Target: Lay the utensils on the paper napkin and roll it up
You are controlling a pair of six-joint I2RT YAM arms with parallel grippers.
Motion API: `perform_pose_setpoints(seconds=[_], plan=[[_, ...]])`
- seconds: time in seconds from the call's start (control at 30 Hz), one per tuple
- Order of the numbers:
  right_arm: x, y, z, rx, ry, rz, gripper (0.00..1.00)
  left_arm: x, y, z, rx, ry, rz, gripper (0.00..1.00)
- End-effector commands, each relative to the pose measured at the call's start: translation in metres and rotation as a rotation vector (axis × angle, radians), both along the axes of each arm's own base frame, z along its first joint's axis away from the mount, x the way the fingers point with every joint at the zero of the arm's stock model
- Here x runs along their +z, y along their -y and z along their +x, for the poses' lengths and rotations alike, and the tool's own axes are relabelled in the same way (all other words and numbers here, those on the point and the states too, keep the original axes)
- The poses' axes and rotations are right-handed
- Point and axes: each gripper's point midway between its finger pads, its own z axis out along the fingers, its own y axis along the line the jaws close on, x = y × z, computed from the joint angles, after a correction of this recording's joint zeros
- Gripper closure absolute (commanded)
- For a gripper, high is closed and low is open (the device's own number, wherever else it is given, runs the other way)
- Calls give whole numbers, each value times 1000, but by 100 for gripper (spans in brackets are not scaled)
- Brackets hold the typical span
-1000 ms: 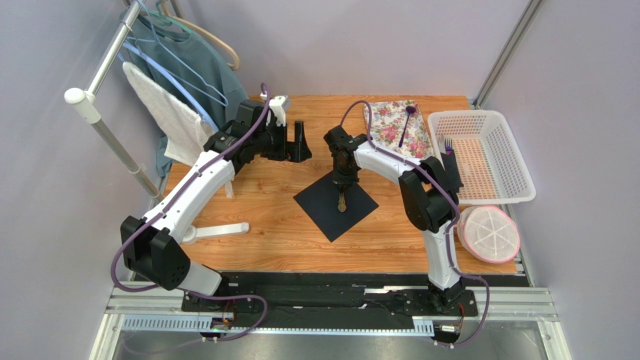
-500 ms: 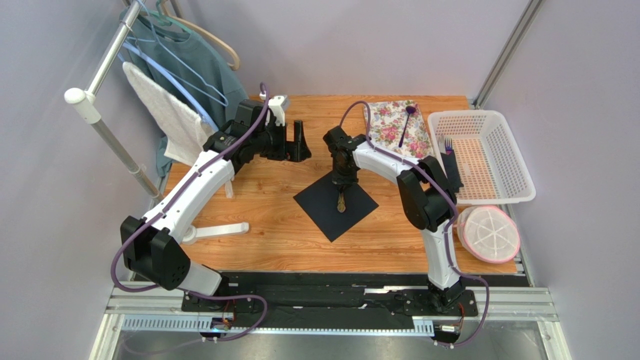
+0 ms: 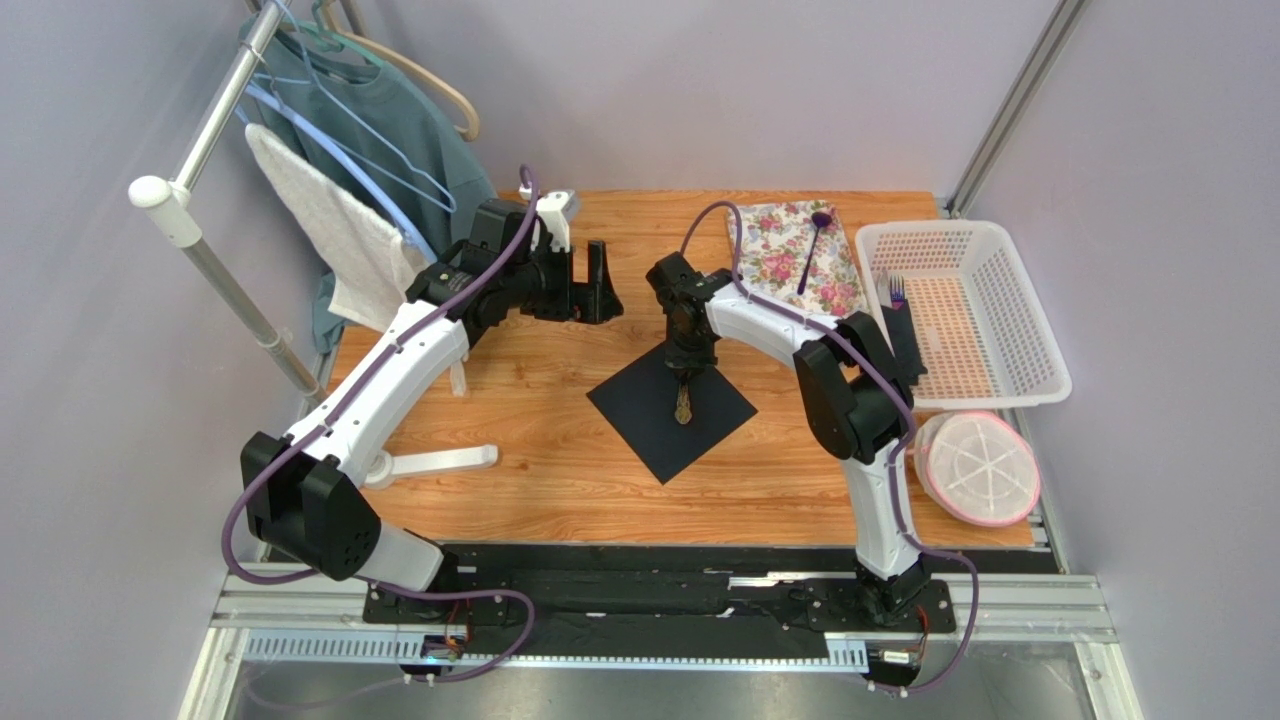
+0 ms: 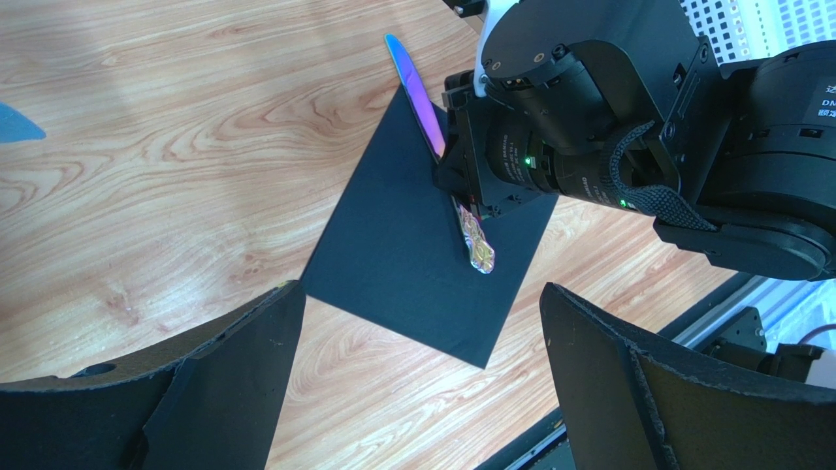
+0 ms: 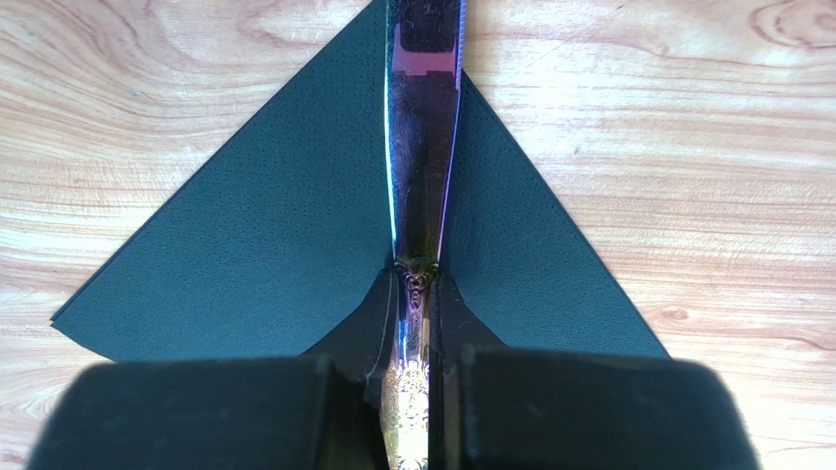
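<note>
Right gripper (image 5: 414, 304) clamped on the knife (image 5: 422, 147) handle, fingers (image 5: 363, 323) nearly together on either side of it. Knife is glossy purple and runs along the diagonal of the napkin (image 5: 265, 245). Its blade sticks out past the far corner over bare wood; the handle end is over the black paper. Cannot tell if the knife rests on the paper or sits just above it. Napkin lies flat on the table (image 3: 526, 435), corner-on to the arms, near the middle.

Left gripper (image 3: 604, 285) fingers wide apart, holding nothing, in the air left of and beyond the napkin, well apart from the right gripper. Its wrist camera looks down on napkin and knife between the two pads.

Spoon (image 3: 812, 248) lies on the floral mat (image 3: 766, 240) at the far right of the table. Fork (image 3: 897, 285) is at the left wall of the white basket (image 3: 932, 228), just right of the mat. Round pink-rimmed dish (image 3: 977, 465) sits near the basket's front. Clothes rack (image 3: 196, 195) with hangers stands at far left.
</note>
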Motion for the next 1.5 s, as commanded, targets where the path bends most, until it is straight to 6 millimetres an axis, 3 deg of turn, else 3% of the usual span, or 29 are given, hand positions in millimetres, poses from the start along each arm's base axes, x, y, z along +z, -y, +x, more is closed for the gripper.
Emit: perform_pose_setpoints(seconds=[0.0,0.1,0.23,0.57,0.67,0.9,1.0,1.1,1.17,1.2,1.23,1.3,1.33,1.4,1.47], plan=[[19,-6,5,-13,53,27,96,17,2,5,4,40,-39,1],[15,-7,3,-11,40,26,92,16,2,5,5,39,-37,1],[11,-8,2,-13,23,28,75,13,2,6,7,32,-34,1],[8,-9,0,-2,1,25,69,11,1,7,6,20,-39,1],[24,-12,5,9,25,44,61,13,2,7,-2,25,-40,1],[101,-10,32,84,191,89,39,23,4,5,-38,45,-43,1],[127,4,47,110,252,100,32,32,6,4,-52,66,-51,1],[139,30,70,97,286,96,32,34,7,5,-61,76,-53,1],[146,59,93,52,315,85,32,37,7,5,-63,81,-56,1],[139,68,102,36,308,73,32,36,8,4,-66,78,-59,1],[136,91,115,-13,311,55,32,36,8,4,-67,78,-62,1],[139,114,135,-61,338,42,33,37,8,4,-69,79,-63,1],[125,134,148,-102,322,21,33,35,9,4,-71,75,-62,1],[126,153,168,-129,355,8,33,36,9,4,-73,77,-64,1],[106,178,186,-175,344,-8,34,33,10,5,-71,70,-64,1]])
